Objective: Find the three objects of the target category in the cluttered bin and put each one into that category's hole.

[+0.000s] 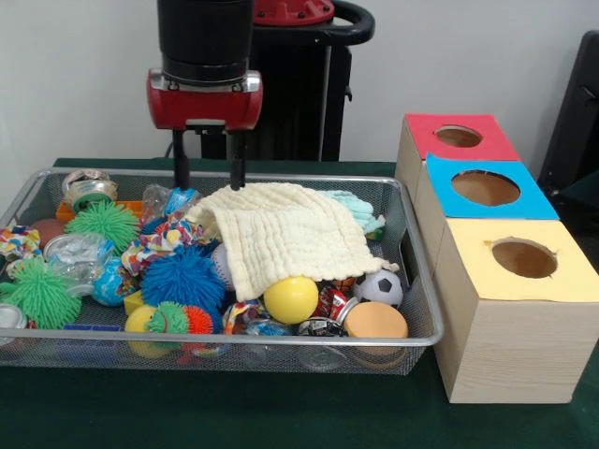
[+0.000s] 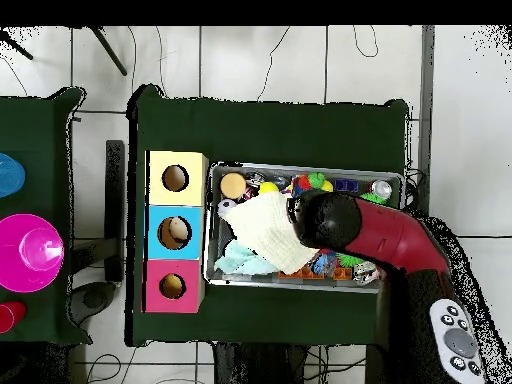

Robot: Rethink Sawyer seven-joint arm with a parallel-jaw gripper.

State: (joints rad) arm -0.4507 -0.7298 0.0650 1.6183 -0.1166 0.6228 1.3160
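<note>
Two black fingers [image 1: 180, 159] hang apart over the wire bin [image 1: 412, 281], nothing between them, as I read it; my gripper [image 1: 208, 161] has its tips just above the far edge of a cream cloth [image 1: 281, 234]; cloth drapes over mixed toys: yellow ball [image 1: 291, 299], soccer ball [image 1: 381, 286], blue spiky ball [image 1: 183, 278]; beside the bin, three boxes with holes: red [image 1: 459, 137], blue [image 1: 485, 188], yellow [image 1: 524, 258].

The dark green worktop [image 1: 281, 416] is occupied by a wire mesh bin [image 1: 412, 281], with a three-hole wooden box [image 1: 510, 346] set just beside it.
</note>
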